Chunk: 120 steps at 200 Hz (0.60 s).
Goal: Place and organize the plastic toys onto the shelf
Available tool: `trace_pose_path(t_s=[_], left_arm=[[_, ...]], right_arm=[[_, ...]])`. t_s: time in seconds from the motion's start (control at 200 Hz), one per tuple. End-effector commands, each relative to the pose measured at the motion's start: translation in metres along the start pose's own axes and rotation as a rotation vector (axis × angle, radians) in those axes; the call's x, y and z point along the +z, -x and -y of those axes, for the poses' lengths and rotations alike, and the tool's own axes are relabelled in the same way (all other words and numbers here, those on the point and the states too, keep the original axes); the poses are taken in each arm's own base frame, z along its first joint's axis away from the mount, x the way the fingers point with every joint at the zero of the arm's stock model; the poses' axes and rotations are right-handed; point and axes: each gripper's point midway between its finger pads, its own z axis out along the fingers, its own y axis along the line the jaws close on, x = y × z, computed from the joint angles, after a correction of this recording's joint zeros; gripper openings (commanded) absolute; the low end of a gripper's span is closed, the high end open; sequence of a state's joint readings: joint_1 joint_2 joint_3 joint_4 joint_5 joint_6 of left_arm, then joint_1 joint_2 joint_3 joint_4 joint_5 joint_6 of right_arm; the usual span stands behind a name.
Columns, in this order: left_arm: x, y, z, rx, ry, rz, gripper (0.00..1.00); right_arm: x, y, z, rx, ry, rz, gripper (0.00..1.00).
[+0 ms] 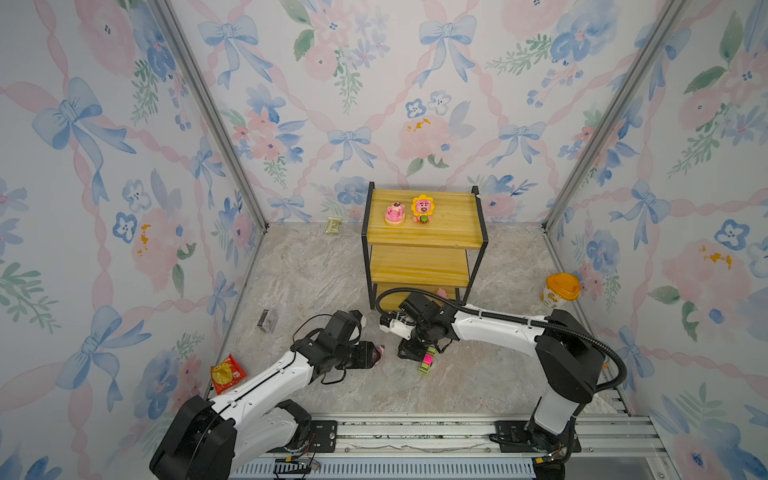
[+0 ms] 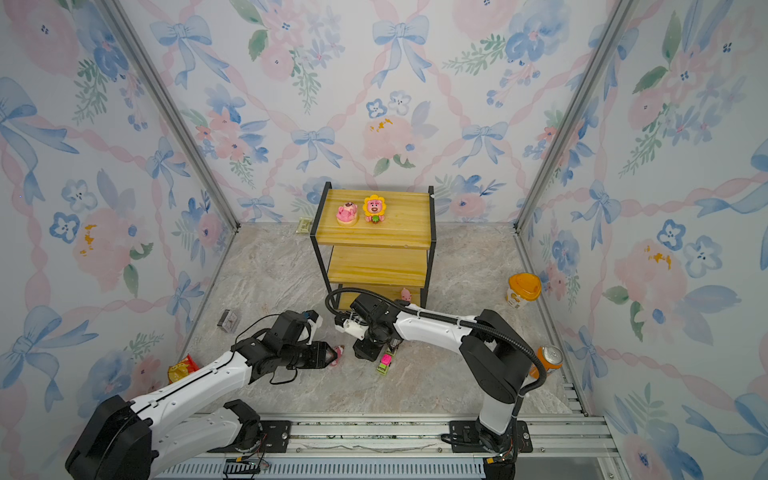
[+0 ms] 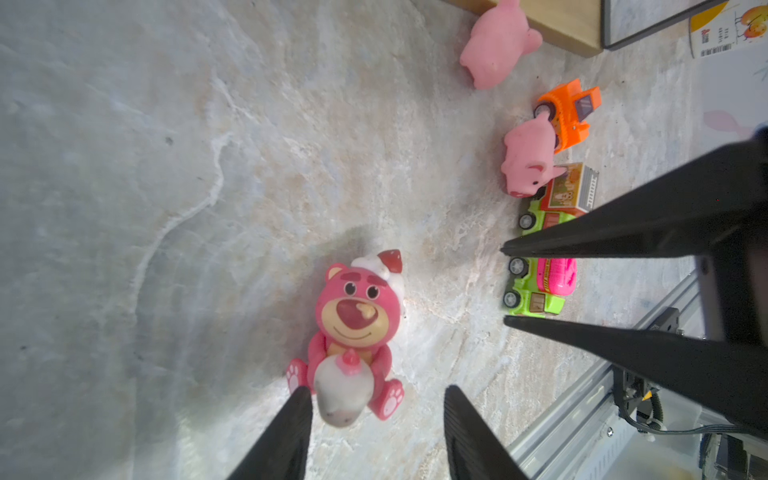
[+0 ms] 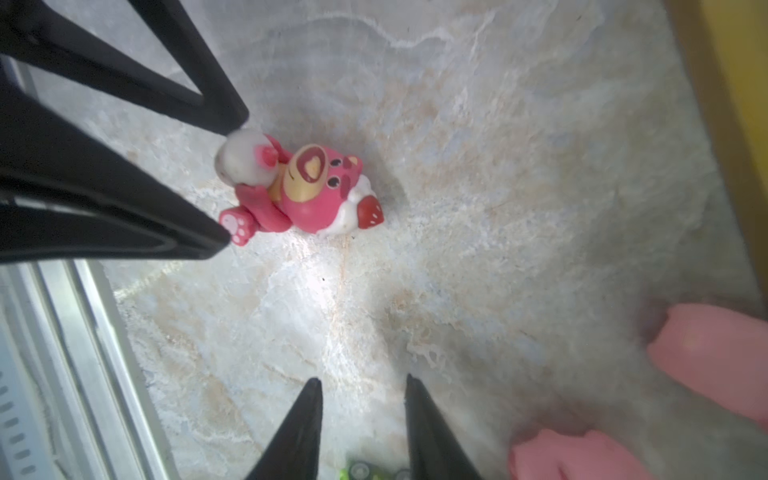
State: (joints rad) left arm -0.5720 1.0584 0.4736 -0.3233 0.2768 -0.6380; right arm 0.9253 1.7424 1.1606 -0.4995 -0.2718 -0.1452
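Note:
The shelf [image 1: 453, 224] stands at the back with a pink bear [image 1: 395, 214] and the sunflower bear [image 1: 422, 210] on its top board. A third bear [image 3: 353, 324] lies on the floor just ahead of my open left gripper [image 3: 376, 392], its bottle beside one fingertip. My right gripper [image 3: 503, 284] hangs beside the pink-green car [image 3: 540, 286], with its fingers not around it. The red-green car [image 3: 561, 199], a pig [image 3: 530, 158] and the orange car [image 3: 569, 112] lie beyond. Another pig [image 3: 496, 45] lies by the bottom board.
A yellow-lidded cup [image 1: 561, 291] stands right of the shelf and an orange can [image 2: 548, 359] sits behind the right arm. A red snack packet [image 1: 226, 372], a dark box [image 1: 268, 321] and a pale packet [image 1: 333, 225] lie on the left. The rail [image 1: 415, 432] runs along the front.

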Motion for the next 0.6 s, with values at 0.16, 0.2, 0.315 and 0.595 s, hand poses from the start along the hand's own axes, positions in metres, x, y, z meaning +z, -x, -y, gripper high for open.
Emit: trace_pose_path(t_s=[0.16,0.2,0.315,0.595], left_arm=[[0.011,-0.011,-0.024,-0.029,0.093,-0.055,0.52],[0.011,-0.01,-0.023,-0.029,0.093,-0.058,0.52],[0.013,-0.004,-0.017,-0.017,0.081,-0.068,0.51],[0.017,0.003,-0.008,0.003,0.062,-0.088,0.51]], right_arm=[[-0.021,0.0,-0.008,0.051,0.019,0.038,0.39],[-0.021,-0.002,-0.007,0.055,0.018,0.033,0.39],[-0.03,-0.001,-0.007,0.057,0.009,0.053,0.4],[-0.036,-0.005,-0.002,0.079,-0.001,0.067,0.4]])
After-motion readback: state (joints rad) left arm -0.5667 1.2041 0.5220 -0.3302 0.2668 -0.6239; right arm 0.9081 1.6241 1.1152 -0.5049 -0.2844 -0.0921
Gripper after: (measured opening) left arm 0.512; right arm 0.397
